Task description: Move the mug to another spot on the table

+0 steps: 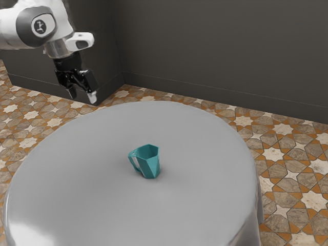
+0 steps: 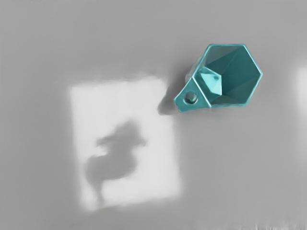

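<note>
the gripper (image 1: pixel 82 96) hangs high over the grey table (image 1: pixel 205 154), fingers spread, holding and touching nothing. the teal mug (image 1: pixel 146 160) (image 2: pixel 223 76) stands upright near the table's middle, well apart from it.

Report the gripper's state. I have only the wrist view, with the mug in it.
Observer: The gripper is open and holds nothing.
Operator: Give me its place relative to the mug.
Observer: It hangs high above the table, off toward the exterior view's left of the mug, not over it.
Operator: Describe the table around the mug.
Observer: The table is round, and the mug stands upright near its middle, away from every edge.
</note>
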Motion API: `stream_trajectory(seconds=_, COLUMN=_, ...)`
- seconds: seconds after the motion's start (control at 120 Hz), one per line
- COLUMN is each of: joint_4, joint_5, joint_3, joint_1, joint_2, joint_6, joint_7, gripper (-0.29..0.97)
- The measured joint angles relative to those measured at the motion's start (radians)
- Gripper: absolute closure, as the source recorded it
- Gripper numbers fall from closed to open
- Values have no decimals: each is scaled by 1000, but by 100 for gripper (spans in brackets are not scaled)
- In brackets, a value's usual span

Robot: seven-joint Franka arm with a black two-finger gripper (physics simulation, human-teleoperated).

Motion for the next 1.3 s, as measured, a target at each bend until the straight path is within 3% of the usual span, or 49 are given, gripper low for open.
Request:
stream_trajectory(seconds=0.125, joint_4=-215, joint_5=100, joint_3=263, joint_1=-287, joint_2=-223, joint_6=202, joint_7=62, gripper=0)
stream_trajectory(seconds=0.392, joint_4=-404, joint_5=355, joint_3=586, joint_1=-604, joint_2=-483, joint_6=607, joint_7=232, gripper=0)
stream_trajectory(seconds=0.6, joint_4=-451, joint_5=442, joint_3=803, joint_1=-756, joint_2=-642, joint_6=821, joint_7=396, gripper=0)
stream_trajectory(seconds=0.858, joint_4=-450, joint_5=599, joint_3=877, joint_1=-837, joint_2=-782, joint_6=940, joint_7=571, gripper=0)
stream_trajectory(seconds=1.033, joint_4=-485, joint_5=625, joint_3=878, joint_1=-815, joint_2=-862, joint_6=966, joint_7=676, gripper=0)
stream_trajectory(seconds=1.3, joint_4=-482, joint_5=634, joint_3=886, joint_1=-860, joint_2=-944, joint_6=988, joint_7=807, gripper=0)
